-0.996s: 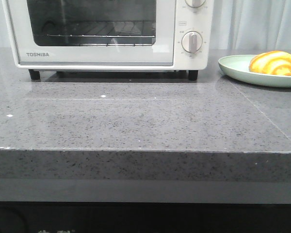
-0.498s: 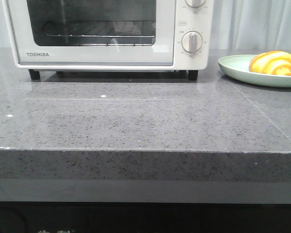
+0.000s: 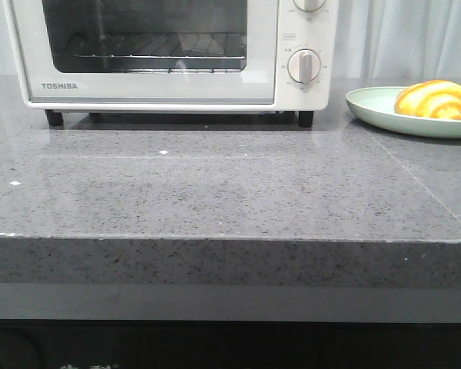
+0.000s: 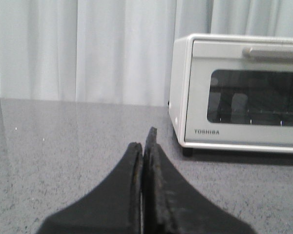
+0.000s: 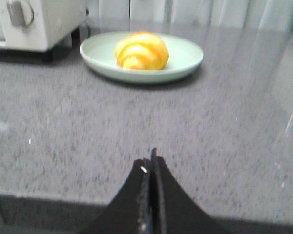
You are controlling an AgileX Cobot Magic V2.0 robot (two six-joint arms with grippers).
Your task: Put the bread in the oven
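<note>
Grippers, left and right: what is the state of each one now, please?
Left gripper: closed, jaws pressed together, holding nothing.
Right gripper: closed, jaws pressed together, holding nothing.

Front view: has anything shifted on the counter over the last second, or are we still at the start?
Nothing visibly changed. The bread still sits on the plate, the oven door remains closed, and neither arm has entered the front view.
</note>
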